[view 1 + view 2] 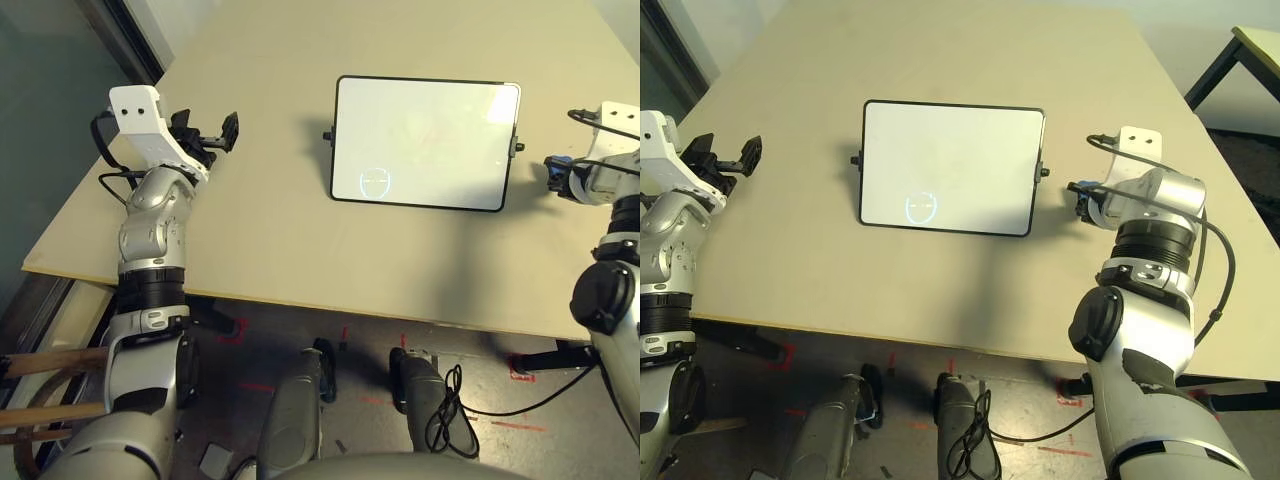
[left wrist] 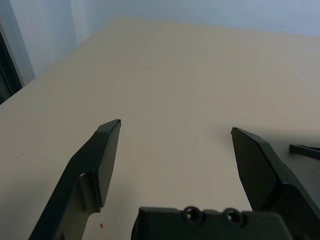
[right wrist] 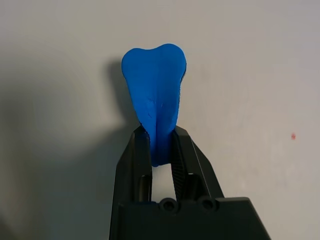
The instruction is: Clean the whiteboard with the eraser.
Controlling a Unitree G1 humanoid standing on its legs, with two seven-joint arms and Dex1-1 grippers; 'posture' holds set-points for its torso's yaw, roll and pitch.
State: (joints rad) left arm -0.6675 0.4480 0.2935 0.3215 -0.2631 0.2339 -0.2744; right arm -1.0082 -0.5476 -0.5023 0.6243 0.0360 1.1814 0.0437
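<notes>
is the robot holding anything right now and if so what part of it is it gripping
Yes. The right hand is shut on the blue eraser, pinching one narrow end so most of the block sticks out past the fingertips. The left hand is open and holds nothing.

My robot had shiny silver arms with black rings at the joints. Each wrist wore a white box. Black cables looped around them. Both grippers had flat black fingers (image 2: 102, 160) with small screws.

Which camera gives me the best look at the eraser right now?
The right wrist view: the blue eraser stands large there, pinched between the right gripper's fingers above the table. The eye views show just a small blue patch at that gripper, right of the whiteboard.
</notes>
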